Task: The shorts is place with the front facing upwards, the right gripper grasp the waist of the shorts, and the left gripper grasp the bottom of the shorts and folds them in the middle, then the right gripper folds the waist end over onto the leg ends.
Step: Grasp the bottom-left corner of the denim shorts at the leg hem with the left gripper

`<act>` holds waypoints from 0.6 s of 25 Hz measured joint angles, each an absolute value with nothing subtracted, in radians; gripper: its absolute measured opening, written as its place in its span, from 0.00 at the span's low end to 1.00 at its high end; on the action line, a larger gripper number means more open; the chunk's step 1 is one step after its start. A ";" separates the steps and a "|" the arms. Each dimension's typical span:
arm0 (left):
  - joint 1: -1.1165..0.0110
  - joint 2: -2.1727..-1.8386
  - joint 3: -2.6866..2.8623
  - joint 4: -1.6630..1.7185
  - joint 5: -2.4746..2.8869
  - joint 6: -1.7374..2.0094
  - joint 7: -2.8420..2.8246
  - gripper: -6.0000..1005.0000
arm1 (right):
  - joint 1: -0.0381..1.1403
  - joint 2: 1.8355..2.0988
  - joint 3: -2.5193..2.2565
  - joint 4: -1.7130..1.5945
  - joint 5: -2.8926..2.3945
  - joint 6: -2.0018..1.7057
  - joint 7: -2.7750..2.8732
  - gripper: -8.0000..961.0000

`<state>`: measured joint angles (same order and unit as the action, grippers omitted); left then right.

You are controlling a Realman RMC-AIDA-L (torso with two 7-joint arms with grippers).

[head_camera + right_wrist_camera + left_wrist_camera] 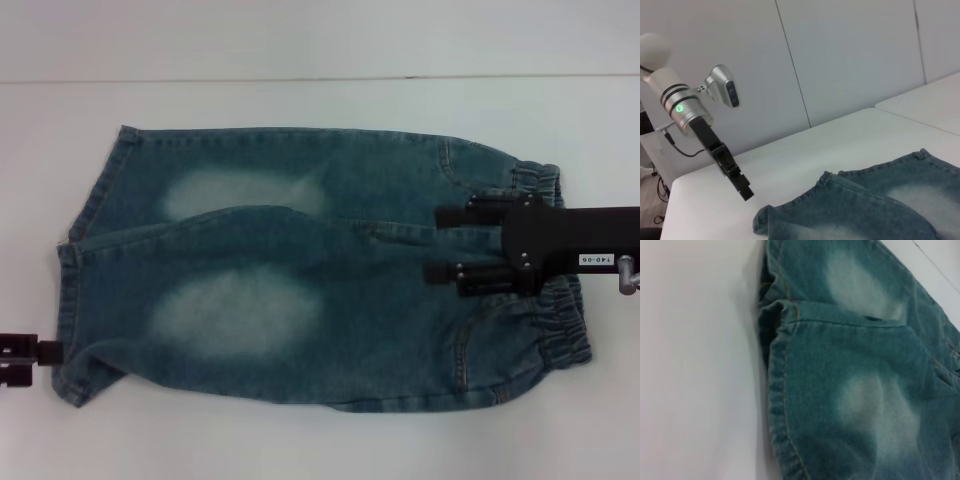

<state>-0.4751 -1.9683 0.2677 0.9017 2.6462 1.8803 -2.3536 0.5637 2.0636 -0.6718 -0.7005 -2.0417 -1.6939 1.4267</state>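
Observation:
The blue denim shorts point(300, 270) lie flat on the white table, front up, with faded patches on both legs. The elastic waist point(562, 320) points right and the leg hems point(68, 290) point left. My right gripper point(447, 244) hovers over the waist end, open, its two black fingers point(480, 205) spread apart and pointing toward the legs. At the table's left edge my left gripper point(22, 358) sits just beside the near leg hem, apart from the cloth. The left wrist view shows the leg hems point(780, 390) close up. In the right wrist view the left gripper point(742, 189) hangs above the table near the shorts point(865, 210).
The white table point(300, 445) spreads on all sides of the shorts. A light wall point(300, 35) rises behind its left edge. A second white table point(925, 107) adjoins the far edge of the first in the right wrist view.

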 joint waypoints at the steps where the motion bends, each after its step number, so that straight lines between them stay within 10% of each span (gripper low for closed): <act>1: -0.473 -1.969 0.268 0.902 2.646 1.879 -2.354 0.55 | 0.565 2.063 -0.672 -0.701 -2.042 -1.691 1.427 0.90; 15: -0.482 -1.980 0.291 0.866 2.699 1.796 -2.380 0.77 | 0.566 2.066 -0.672 -0.701 -2.042 -1.672 1.412 0.90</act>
